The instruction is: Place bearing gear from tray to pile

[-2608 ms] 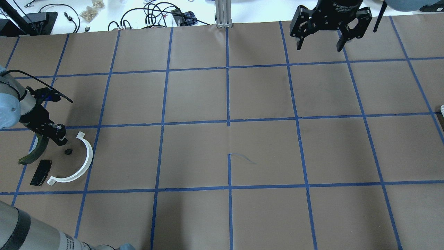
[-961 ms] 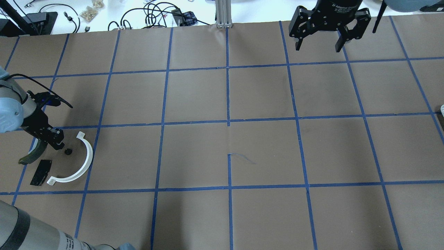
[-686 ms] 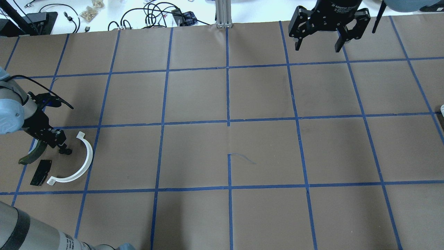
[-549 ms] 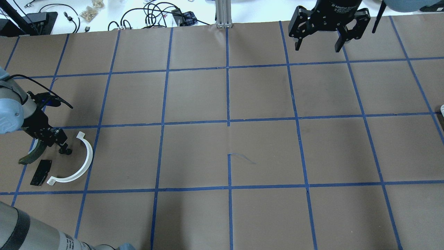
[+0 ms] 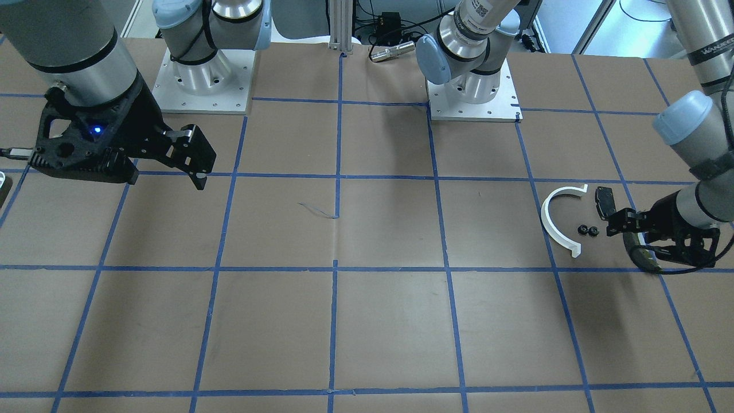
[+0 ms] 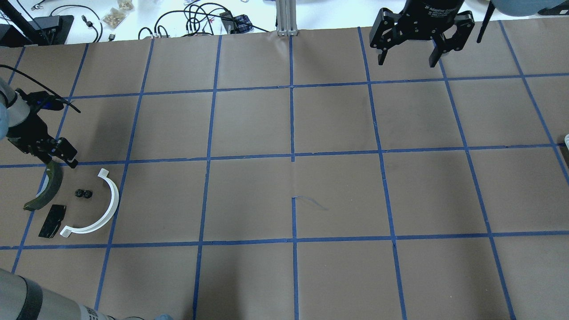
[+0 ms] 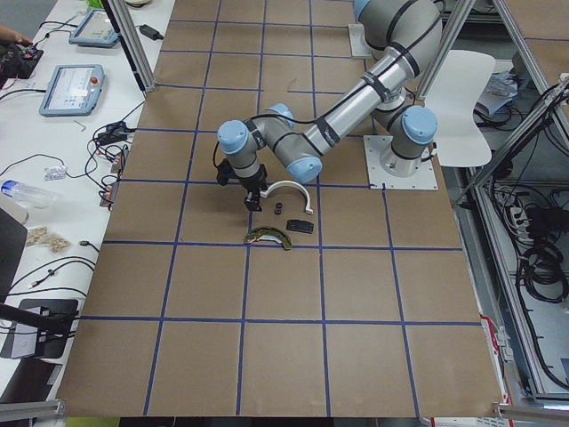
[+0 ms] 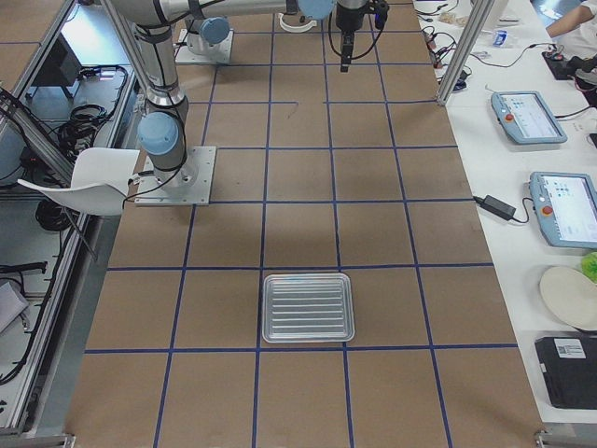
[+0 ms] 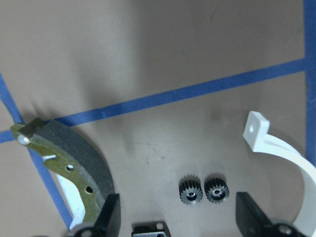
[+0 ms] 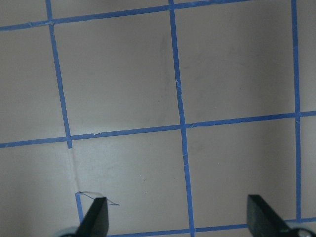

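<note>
Two small black bearing gears (image 6: 84, 194) lie side by side on the brown paper, sharp in the left wrist view (image 9: 202, 189). Around them is the pile: a white half-ring arc (image 6: 106, 212), a flat black pad (image 6: 52, 221) and a dark olive-edged shoe (image 6: 46, 190). My left gripper (image 6: 60, 160) hangs open just beyond the shoe's far end, holding nothing; its fingers (image 9: 109, 216) stand wide apart. My right gripper (image 6: 406, 58) hovers open and empty over the far right of the table. The metal tray (image 8: 308, 277) sits near the table's right end and looks bare.
Blue tape divides the brown paper into squares. Cables and small bags (image 6: 114, 17) lie on the white bench beyond the far edge. Both arm bases (image 5: 200, 86) are bolted at the robot's side. Tablets (image 8: 530, 117) rest on a side bench.
The left gripper opened beside the lone gear, let a second gear go next to it, then rose. The right arm stayed still.
</note>
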